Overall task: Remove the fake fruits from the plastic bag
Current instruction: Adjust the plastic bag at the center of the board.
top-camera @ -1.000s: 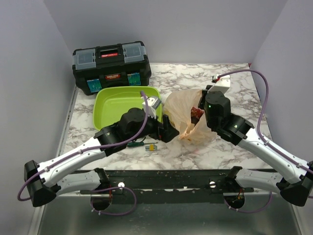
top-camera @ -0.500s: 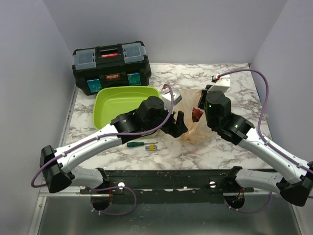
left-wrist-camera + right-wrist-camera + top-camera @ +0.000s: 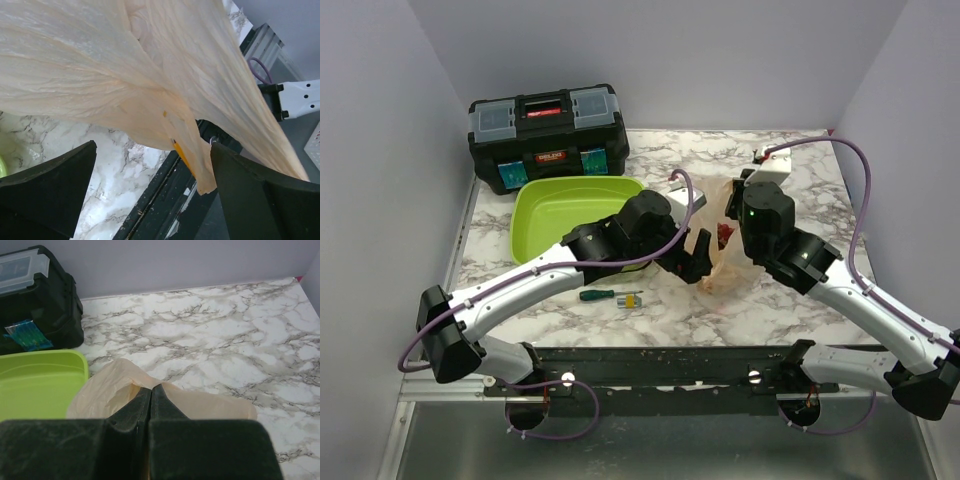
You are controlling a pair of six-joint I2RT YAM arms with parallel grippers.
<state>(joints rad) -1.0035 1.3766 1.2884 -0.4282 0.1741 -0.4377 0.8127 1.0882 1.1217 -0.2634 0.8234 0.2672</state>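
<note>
1. the task looks to be near its beginning: i see no fruit lying on the table [image 3: 790,300] or in the visible part of the tray [image 3: 555,205].
2. the bag [image 3: 720,262] stands lifted in the middle of the table, just right of the tray, with its bottom on the marble. a dark red shape shows at its upper part (i think one of the fruits [image 3: 723,236]); the others i cannot see.
3. the right gripper [image 3: 151,392] has its fingers pressed together on a fold of the bag and holds it up from the far side.
4. the left gripper [image 3: 154,150] is wide open and holds nothing. the thin plastic hangs just in front of it, between the two fingers, but i cannot tell whether it touches them.
5. what is left, in my judgement: to open or tip the bag and bring out every fruit.
6. the table is white marble with grey veins. a black toolbox [image 3: 548,135] stands at the far left behind the tray, and a small screwdriver [image 3: 610,296] lies near the front edge.
7. plain pale grey walls [image 3: 380,150] close the table on three sides.
</note>
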